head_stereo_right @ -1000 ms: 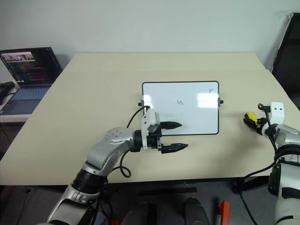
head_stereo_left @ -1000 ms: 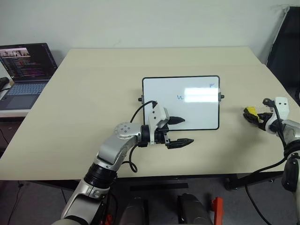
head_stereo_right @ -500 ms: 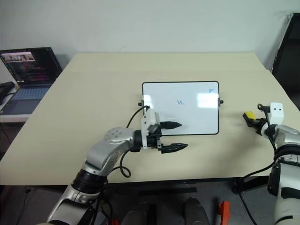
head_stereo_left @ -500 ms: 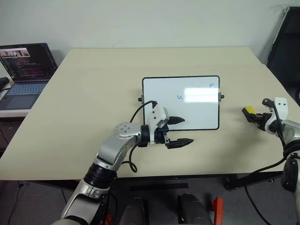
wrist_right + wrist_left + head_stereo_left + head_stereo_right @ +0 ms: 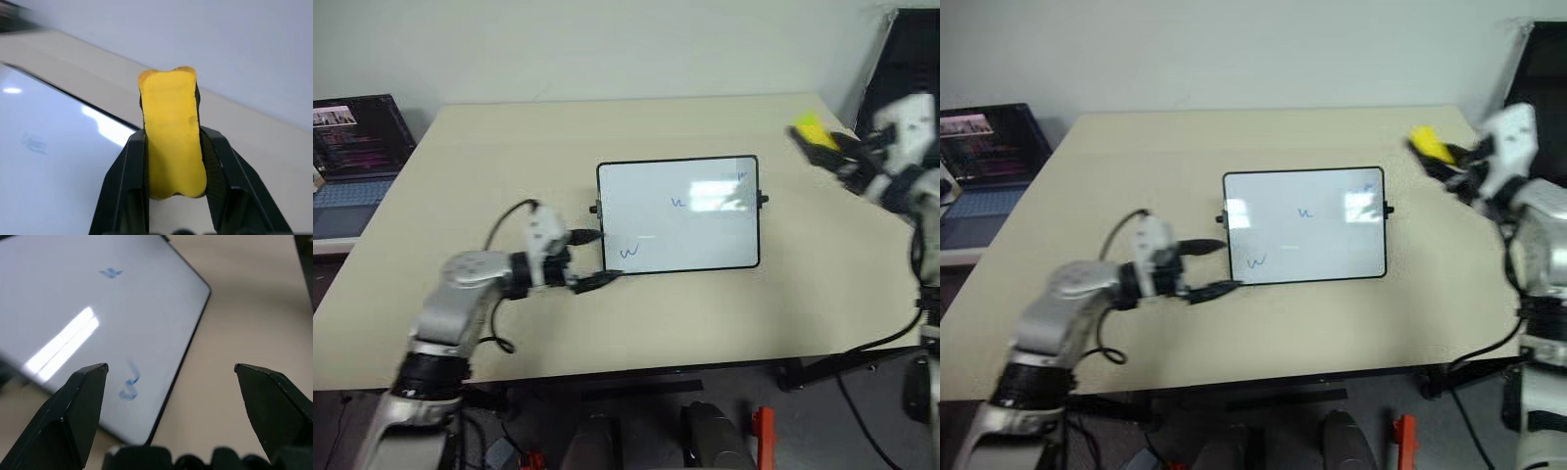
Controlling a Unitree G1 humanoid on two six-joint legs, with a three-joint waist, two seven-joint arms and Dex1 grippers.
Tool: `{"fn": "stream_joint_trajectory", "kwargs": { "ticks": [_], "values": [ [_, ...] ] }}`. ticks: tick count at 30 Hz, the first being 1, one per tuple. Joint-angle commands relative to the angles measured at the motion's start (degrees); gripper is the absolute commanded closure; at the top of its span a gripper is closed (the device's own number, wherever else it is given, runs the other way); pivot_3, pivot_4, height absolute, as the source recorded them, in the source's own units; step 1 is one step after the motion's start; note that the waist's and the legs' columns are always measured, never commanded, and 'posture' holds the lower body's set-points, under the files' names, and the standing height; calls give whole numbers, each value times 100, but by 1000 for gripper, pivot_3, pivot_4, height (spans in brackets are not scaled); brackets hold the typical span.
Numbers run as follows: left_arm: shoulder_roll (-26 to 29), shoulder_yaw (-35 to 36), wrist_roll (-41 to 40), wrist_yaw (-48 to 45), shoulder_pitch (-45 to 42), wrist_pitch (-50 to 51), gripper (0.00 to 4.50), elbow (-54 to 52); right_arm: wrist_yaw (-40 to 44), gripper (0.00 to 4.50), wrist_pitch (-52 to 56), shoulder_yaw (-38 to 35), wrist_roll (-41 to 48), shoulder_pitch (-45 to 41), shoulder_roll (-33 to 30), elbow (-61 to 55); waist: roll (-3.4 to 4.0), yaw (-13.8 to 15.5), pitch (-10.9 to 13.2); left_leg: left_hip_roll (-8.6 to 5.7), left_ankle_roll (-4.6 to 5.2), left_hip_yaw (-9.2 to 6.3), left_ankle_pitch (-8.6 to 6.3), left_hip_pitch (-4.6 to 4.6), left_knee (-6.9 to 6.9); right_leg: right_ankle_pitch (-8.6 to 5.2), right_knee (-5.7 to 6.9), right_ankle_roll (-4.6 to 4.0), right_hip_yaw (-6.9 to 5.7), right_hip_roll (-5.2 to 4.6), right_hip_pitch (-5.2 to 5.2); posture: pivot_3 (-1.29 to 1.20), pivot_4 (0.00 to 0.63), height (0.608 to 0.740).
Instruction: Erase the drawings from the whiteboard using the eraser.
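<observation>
Beige table (image 5: 509, 176) against a plain white wall (image 5: 607, 49), laptop (image 5: 352, 147) at its left edge. Whiteboard (image 5: 677, 214) propped up mid-table — drawings (image 5: 628, 253) on it. Right gripper (image 5: 171, 193) pinches the eraser (image 5: 172, 147), off the table, right of the board. Left gripper (image 5: 594, 258) spread at the board's left edge.

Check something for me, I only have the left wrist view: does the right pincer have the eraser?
Observer: Yes, the right pincer is shut on the eraser.
Operator: Is it on the board?
Observer: No, it's off the whiteboard, out past its far right corner.
Operator: Anything on the board I can't see?
Observer: One drawing, tucked in that far right corner.
</observation>
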Motion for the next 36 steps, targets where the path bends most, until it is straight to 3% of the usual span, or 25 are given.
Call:
{"fn": "stream_joint_trajectory", "kwargs": {
  "ticks": [1,7,13,24,36],
  "values": [
    [118,331,-103,-102,329,-380,0,-187,-30,3412,2,575,119,158,501,-680,-3,98,0,4,0,-1,0,-4,1,1,-1,-1,0,-1,0,0,150,740],
    [341,472,207,-49,942,-1007,0,-156,-327,3412,-920,1715,-736,14,1525,-238,-6,258,4,4,0,4,0,-12,3,4,-5,-8,0,-14,-9,0,150,740],
    [220,404,255,157,1008,-1123,0,-226,-371,3413,-1940,2424,-1634,-109,1872,854,-6,275,4,2,-1,3,0,-10,1,5,-4,-13,-6,-6,-10,0,150,740],
    [57,175,402,406,989,-1094,0,-225,-421,3413,-2926,2530,-2221,-264,2172,2760,-6,244,4,19,-1,4,0,-2,0,13,2,-36,-2,27,-12,0,150,740],
    [39,131,445,405,878,-1083,0,-187,-56,3416,-3030,3143,-2771,-1,2442,3264,-11,137,-5,35,0,4,2,39,1,12,24,-36,2,47,8,0,150,740]
  ]
}}
